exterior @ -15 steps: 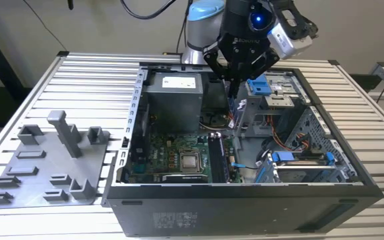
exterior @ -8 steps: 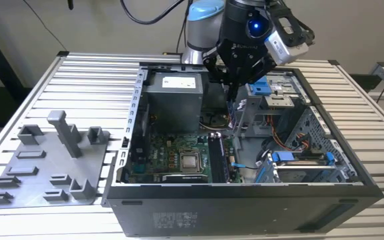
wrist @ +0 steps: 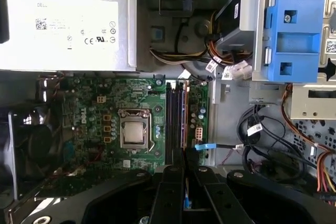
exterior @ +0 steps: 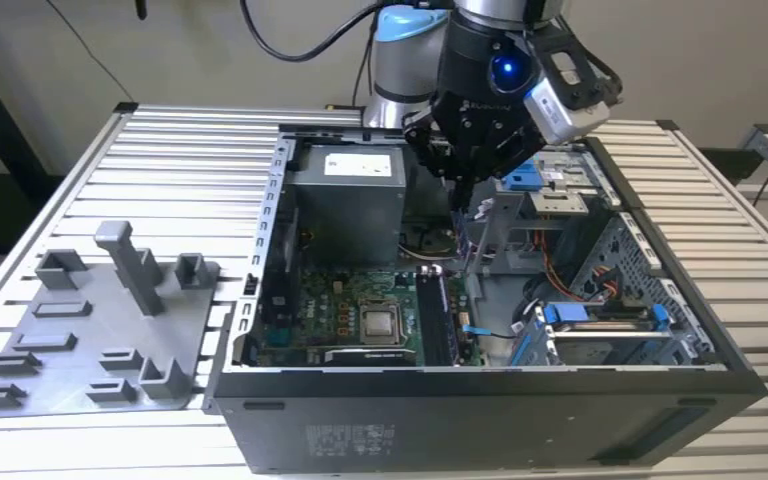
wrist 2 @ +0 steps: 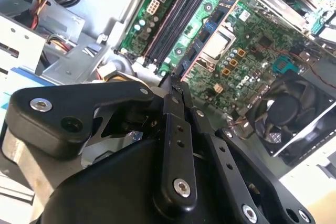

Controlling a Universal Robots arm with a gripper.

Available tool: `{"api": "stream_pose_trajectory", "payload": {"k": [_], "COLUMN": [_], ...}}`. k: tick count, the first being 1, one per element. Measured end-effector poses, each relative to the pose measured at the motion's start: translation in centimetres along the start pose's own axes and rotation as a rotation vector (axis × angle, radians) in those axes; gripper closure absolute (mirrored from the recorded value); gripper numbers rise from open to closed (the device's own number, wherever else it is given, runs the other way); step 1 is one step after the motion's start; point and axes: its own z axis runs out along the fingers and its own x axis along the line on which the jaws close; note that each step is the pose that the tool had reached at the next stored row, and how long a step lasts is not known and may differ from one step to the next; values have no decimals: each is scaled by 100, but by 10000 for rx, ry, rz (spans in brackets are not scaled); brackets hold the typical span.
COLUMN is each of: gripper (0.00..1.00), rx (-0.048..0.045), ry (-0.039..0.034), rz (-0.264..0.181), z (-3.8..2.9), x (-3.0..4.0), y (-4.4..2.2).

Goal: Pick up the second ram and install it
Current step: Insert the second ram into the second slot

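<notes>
Robot gripper (exterior: 462, 178) holding a ram (exterior: 460, 208) above an open computer case (exterior: 491, 410).

The case lies on its side on a slatted table (exterior: 184, 150), with its green motherboard (wrist: 84, 124) facing up. The arm hangs over the middle of the case. In both wrist views the black fingers (wrist: 168, 198) are drawn close together, clamped on the thin dark ram. The first wrist view shows the ram edge-on, with a bluish label between the fingers. The ram is raised clear of the board, roughly in line with the long memory slots (wrist: 176, 119) beside the processor socket (wrist: 134, 132). A grey power supply (wrist: 63, 24) sits at one end of the case. At the exterior view's left, a grey tray (exterior: 91, 340) rests on the table beside the case.
</notes>
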Motion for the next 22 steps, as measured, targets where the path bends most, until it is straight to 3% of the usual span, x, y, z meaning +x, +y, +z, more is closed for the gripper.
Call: {"api": "stream_pose_trajectory", "payload": {"k": [7,16,22], "gripper": [87,87,87], "rx": [27,49,50], "ry": [31,-4,-5], "rz": [-7,-38,-45], "z": [103,140,219], "x": [1,5,6], "y": [2,2,3]}}
